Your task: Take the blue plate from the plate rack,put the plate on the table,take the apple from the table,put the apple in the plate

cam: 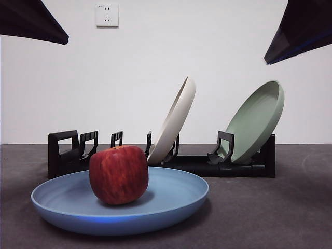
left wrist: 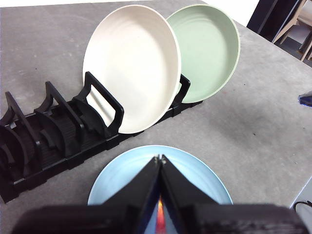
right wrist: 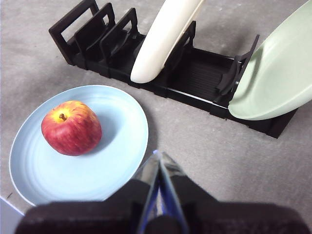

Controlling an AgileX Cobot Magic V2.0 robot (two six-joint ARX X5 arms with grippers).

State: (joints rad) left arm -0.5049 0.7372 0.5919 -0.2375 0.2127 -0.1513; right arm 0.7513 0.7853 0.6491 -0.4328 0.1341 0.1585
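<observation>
The blue plate [cam: 171, 199] lies flat on the dark grey table [cam: 270, 212] in front of the black plate rack [cam: 67, 153]. The dark red apple [cam: 119, 174] sits in the plate, about at its middle. The right wrist view shows the apple [right wrist: 71, 127] in the plate [right wrist: 112, 156], near the rack [right wrist: 195, 78]. My left gripper [left wrist: 160, 158] is shut and empty, raised above the plate [left wrist: 195, 170]. My right gripper [right wrist: 158, 155] is shut and empty, raised beside the plate's rim. Both arms show only as dark tips at the top corners of the front view.
A cream-white plate [cam: 174, 122] and a pale green plate [cam: 257, 122] lean in the rack's slots. A wall socket [cam: 107, 15] is on the white wall behind. Furniture legs [left wrist: 292, 24] stand beyond the table's edge in the left wrist view.
</observation>
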